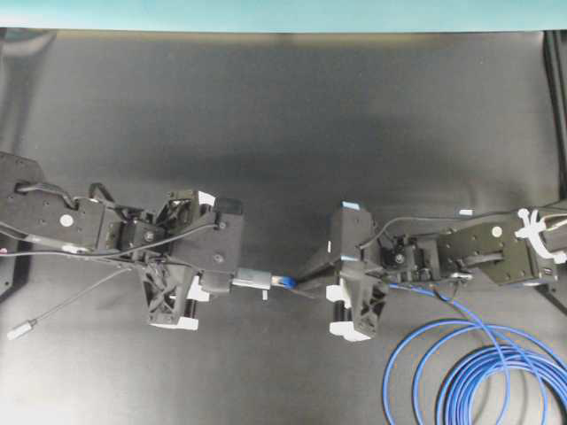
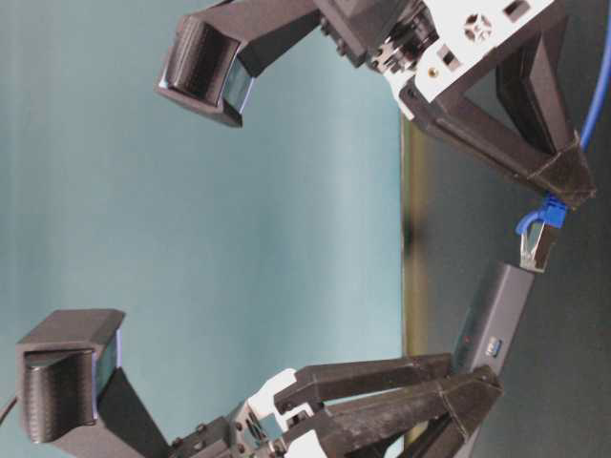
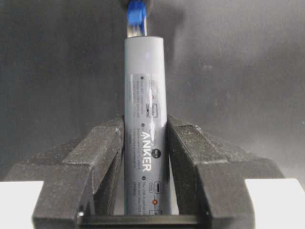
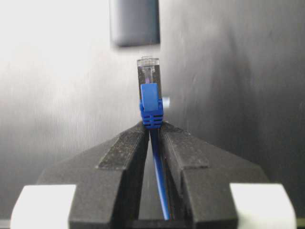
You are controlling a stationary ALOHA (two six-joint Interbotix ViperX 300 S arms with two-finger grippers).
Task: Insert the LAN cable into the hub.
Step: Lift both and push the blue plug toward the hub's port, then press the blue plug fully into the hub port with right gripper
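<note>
The hub (image 3: 144, 119), a slim grey bar, is clamped between the fingers of my left gripper (image 3: 144, 138) and sticks out past them toward the right arm. In the overhead view the hub (image 1: 255, 276) lies level, pointing right. My right gripper (image 4: 152, 129) is shut on the LAN cable just behind the blue boot. The clear plug (image 4: 150, 95) points at the hub's end face (image 4: 134, 21), a small gap short of it and slightly to its right. From table level the plug (image 2: 537, 246) hangs just above the hub's tip (image 2: 496, 320).
The rest of the blue LAN cable lies in loops (image 1: 469, 372) at the front right of the black mat. The hub's thin grey tail cord (image 1: 80, 297) runs to a small silver plug (image 1: 22, 330) at the front left.
</note>
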